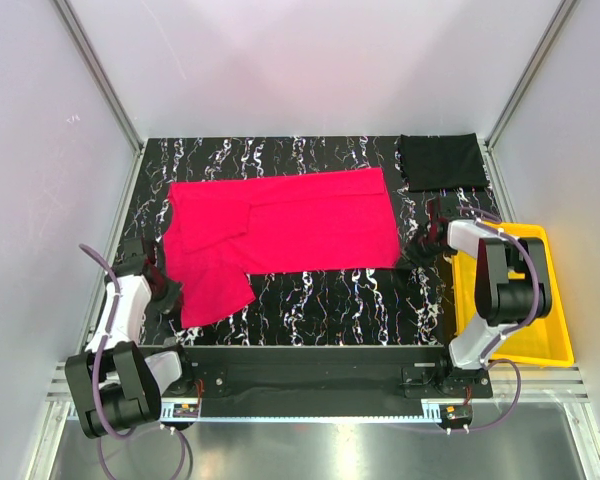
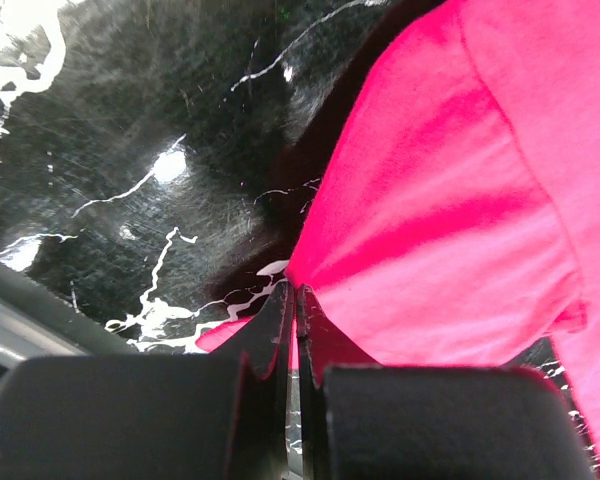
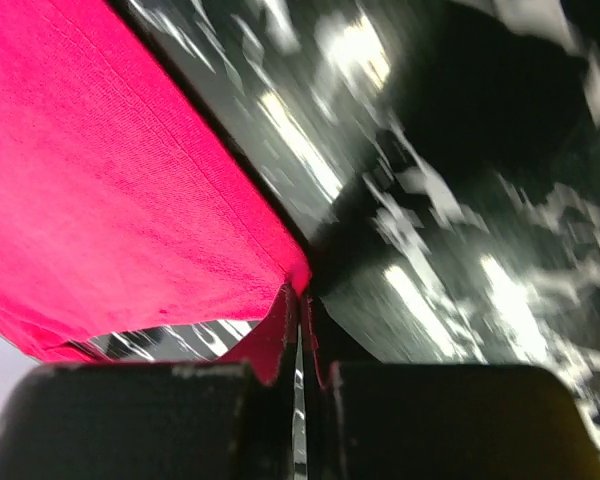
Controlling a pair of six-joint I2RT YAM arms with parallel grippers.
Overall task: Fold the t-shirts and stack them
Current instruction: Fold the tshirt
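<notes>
The black t-shirt [image 1: 442,162] lies in the far right corner of the worktop [image 1: 330,300]. It is a small flat square, so it looks folded already.

The red t-shirt [image 1: 280,235] lies in the middle of the worktop. It is spread out wide. One part near the top looks laid over itself, and a flap on the left side sticks out toward the arms. It is not a small neat square yet.

The left jaws are down low at the near left end of the red t-shirt. They are pressed together, with a bit of red cloth pinched between them. The right jaws are at the near right corner of the red t-shirt. They are pressed together too, with the red corner caught in them.

So I think the task is about half done. The red t-shirt has to be folded smaller. Then one shirt must go on top of the other. The yellow tray [image 1: 560,330] sits to the right, beside the worktop.
</notes>
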